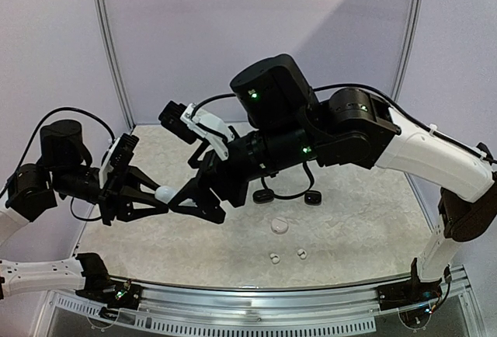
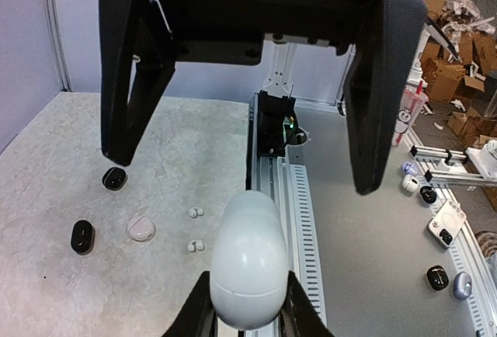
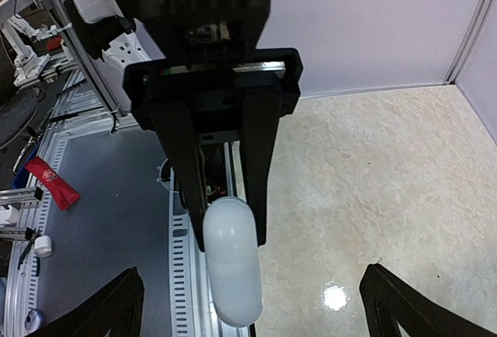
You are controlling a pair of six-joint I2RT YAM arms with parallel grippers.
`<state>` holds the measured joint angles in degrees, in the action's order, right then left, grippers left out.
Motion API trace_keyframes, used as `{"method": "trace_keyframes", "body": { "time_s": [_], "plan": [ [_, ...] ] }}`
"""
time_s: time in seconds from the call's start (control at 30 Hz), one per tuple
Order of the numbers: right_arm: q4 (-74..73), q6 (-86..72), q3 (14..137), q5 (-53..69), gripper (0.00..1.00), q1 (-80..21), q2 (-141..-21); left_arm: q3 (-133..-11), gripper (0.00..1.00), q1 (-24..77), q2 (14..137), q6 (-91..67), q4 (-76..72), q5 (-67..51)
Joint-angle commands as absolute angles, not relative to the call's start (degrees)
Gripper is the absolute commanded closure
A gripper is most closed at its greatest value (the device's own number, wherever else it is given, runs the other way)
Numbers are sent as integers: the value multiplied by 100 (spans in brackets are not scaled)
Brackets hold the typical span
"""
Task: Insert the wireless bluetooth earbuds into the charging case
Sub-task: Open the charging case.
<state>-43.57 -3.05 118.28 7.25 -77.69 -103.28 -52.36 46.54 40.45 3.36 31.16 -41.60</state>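
A closed white egg-shaped charging case [image 2: 248, 263] is held in the air, and my left gripper [image 2: 247, 279] is shut on its lower end. From above, the case [image 1: 165, 194] shows between the two grippers, over the table's left side. My right gripper [image 3: 260, 314] faces it with its jaws wide open and nothing between them; the case [image 3: 231, 263] hangs just ahead of them. Two white wireless bluetooth earbuds [image 1: 274, 258] [image 1: 301, 254] lie on the table near the front edge, also seen as the earbuds [image 2: 195, 213] [image 2: 196, 246] in the left wrist view.
Two black cases [image 1: 264, 196] [image 1: 312, 197] and a pale translucent case [image 1: 279, 226] lie mid-table. An aluminium rail [image 2: 276, 182] runs along the table's near edge. Beyond it, more cases [image 2: 437, 277] lie on a grey surface.
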Motion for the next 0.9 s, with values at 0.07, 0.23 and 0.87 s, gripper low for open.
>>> {"method": "trace_keyframes", "body": {
  "time_s": [0.07,0.23,0.87],
  "plan": [
    [-4626,-186,11845,44,1,-7773,-10551,-5369,100,4588,4064,427,3116,-4307],
    [-4810,-209,11938,-346,3,-7775,-10620,-5399,100,4590,4122,352,2987,-4337],
    [-4955,-830,12030,-594,17,-7461,-10637,-5484,100,4651,4053,1125,3511,-4438]
  ]
}}
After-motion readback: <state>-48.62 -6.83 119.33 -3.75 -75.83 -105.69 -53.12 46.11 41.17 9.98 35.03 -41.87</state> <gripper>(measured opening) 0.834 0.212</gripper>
